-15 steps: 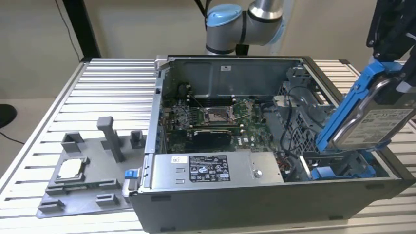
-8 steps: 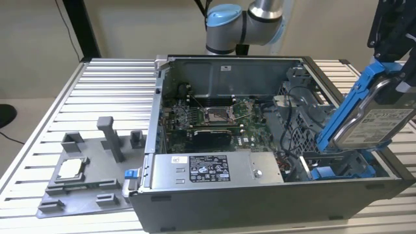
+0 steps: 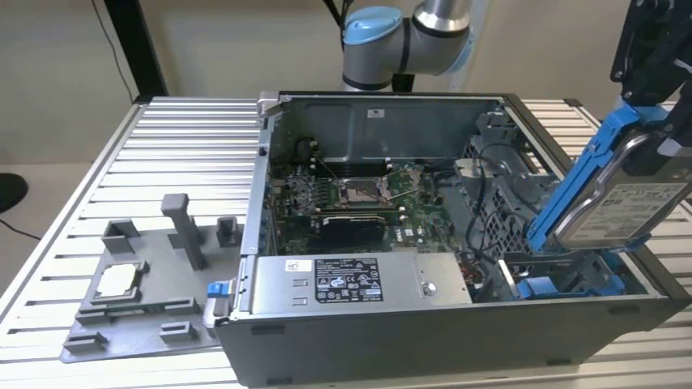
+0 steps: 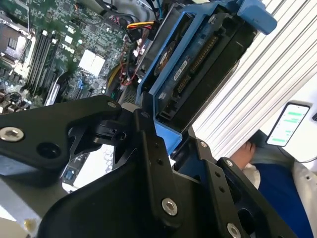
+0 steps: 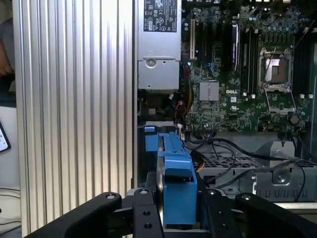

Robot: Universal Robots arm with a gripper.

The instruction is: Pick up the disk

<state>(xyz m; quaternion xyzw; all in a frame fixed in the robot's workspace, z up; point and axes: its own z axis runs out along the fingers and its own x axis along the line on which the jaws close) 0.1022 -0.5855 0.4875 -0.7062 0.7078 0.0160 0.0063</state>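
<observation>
Disk (image 3: 621, 203) in its blue frame (image 3: 578, 174) is clamped in my end effector (image 5: 177, 218), fingers (image 5: 143, 213) pinching the frame's edge. It hangs tilted, raised above the drive bay at the exterior view's right end of the open computer case (image 3: 433, 324). Case sits on the ribbed tabletop (image 3: 162, 154).

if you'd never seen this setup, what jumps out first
The disk in its bright blue frame, held tilted above the open computer case at the exterior view's right, with the pincer shut on it in both wrist views. Next, the green motherboard lying bare inside the case, and the grey fixture on the slatted table at the exterior view's left.
</observation>
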